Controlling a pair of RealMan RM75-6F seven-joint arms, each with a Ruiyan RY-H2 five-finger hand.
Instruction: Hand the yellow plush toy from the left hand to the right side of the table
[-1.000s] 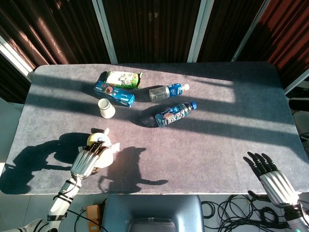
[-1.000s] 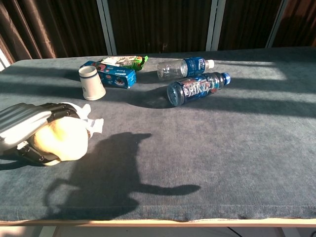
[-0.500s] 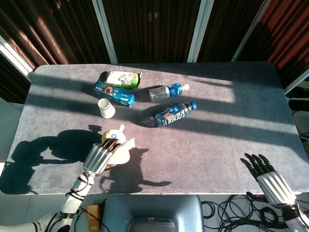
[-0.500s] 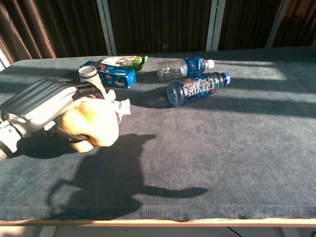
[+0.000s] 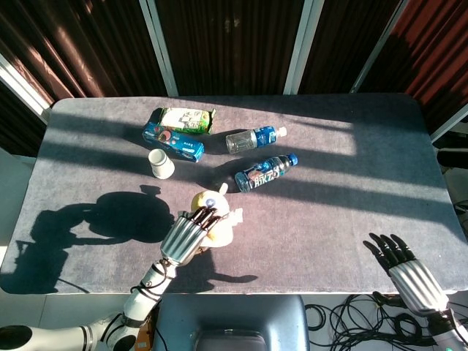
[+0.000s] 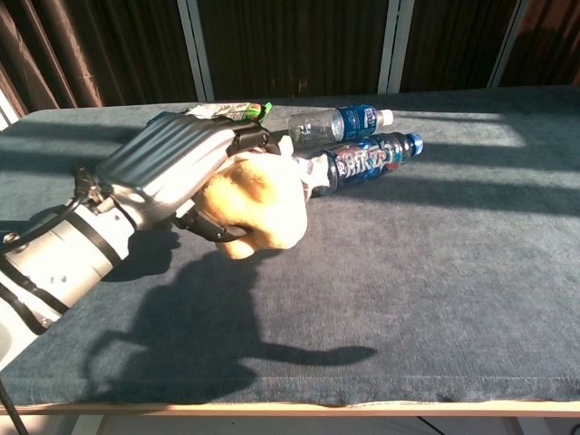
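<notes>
My left hand point(image 5: 189, 235) point(image 6: 186, 168) grips the yellow plush toy point(image 5: 211, 216) point(image 6: 258, 204) from the side and holds it off the table, just left of centre. The toy is pale yellow with white bits sticking out past my fingers. In the chest view it hangs in front of the blue-labelled bottle. My right hand point(image 5: 406, 269) hovers at the table's near right corner, fingers spread and holding nothing. The chest view does not show it.
A dark blue-labelled bottle point(image 5: 265, 172) point(image 6: 361, 161) lies just beyond the toy, a clear bottle point(image 5: 254, 138) point(image 6: 337, 123) behind it. Back left sit a white cup point(image 5: 161, 163), a blue box point(image 5: 172, 142) and a green-white packet point(image 5: 187, 119). Grey cloth point(image 5: 344, 197) covers the table.
My left hand has lifted the yellow toy and carried it rightward from the near left toward the table's middle. My right hand has stayed in place.
</notes>
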